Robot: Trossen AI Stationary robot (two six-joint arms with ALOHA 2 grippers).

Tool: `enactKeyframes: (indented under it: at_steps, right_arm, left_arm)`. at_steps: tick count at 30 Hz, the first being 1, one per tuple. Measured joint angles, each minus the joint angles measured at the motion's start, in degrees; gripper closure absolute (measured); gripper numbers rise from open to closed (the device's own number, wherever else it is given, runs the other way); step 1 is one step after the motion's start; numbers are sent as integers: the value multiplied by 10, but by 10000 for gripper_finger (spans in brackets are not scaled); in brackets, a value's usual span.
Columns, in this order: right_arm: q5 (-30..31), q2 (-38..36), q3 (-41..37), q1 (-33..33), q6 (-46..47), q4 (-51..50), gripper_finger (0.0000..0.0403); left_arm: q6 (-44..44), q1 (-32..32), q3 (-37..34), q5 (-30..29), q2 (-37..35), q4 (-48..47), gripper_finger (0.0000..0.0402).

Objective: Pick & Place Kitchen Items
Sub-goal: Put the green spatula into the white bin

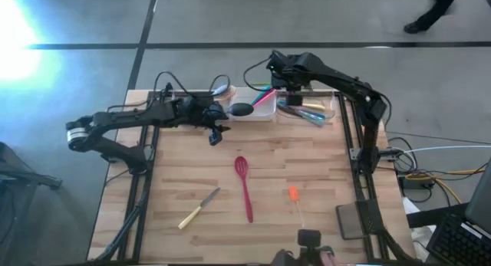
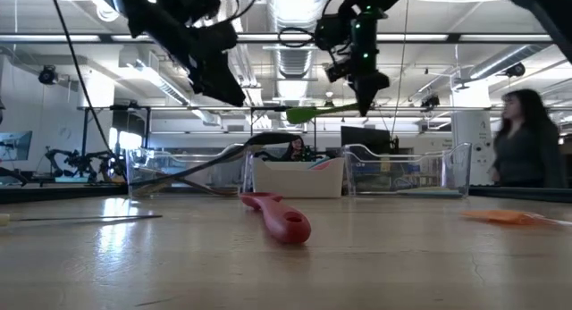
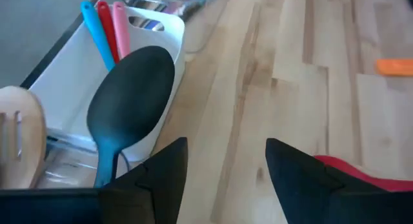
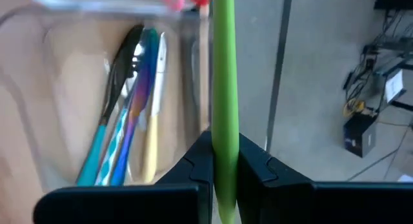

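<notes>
Green utensil [image 4: 224, 88] pinched in raised right hand [image 4: 224, 161], left hand [image 3: 226, 166] spread above table [image 1: 307, 166]

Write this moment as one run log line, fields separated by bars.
left tool: open, above table near black plastic ladle | right tool: shut on green slim utensil, above clear plastic tray | red slotted spatula: on table

Grey concrete floor [image 1: 230, 17], bright glare at one corner, ceiling strip lights [image 2: 295, 6], person [image 2: 518, 140] standing beyond the table
</notes>
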Motion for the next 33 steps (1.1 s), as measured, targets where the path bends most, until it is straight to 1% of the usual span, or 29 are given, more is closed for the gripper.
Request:
enactKeyframes:
  at_steps: [4, 8, 15, 19, 26, 30, 33]
  right_arm:
    - [-31, 46, 56, -9, 2, -3, 381]
    - [-30, 78, 89, -19, 0, -23, 381]
    - [-32, 119, 95, -12, -13, -45, 381]
    - [-2, 138, 95, 0, -15, -49, 381]
    - [16, 161, 95, 16, -28, -47, 381]
    - [62, 171, 95, 23, -45, -45, 381]
    - [73, 180, 95, 25, -64, -34, 381]
  left_arm:
    - [-13, 0, -15, 0, -45, 0, 190]
    - [-12, 0, -30, 0, -92, 8, 191]
    - [-10, 0, -42, 0, -145, 19, 191]
    - [-3, 0, -43, 0, -158, 20, 191]
    - [0, 0, -43, 0, -159, 19, 191]
    - [5, 0, -43, 0, -159, 20, 191]
    - [5, 0, -43, 0, -159, 21, 191]
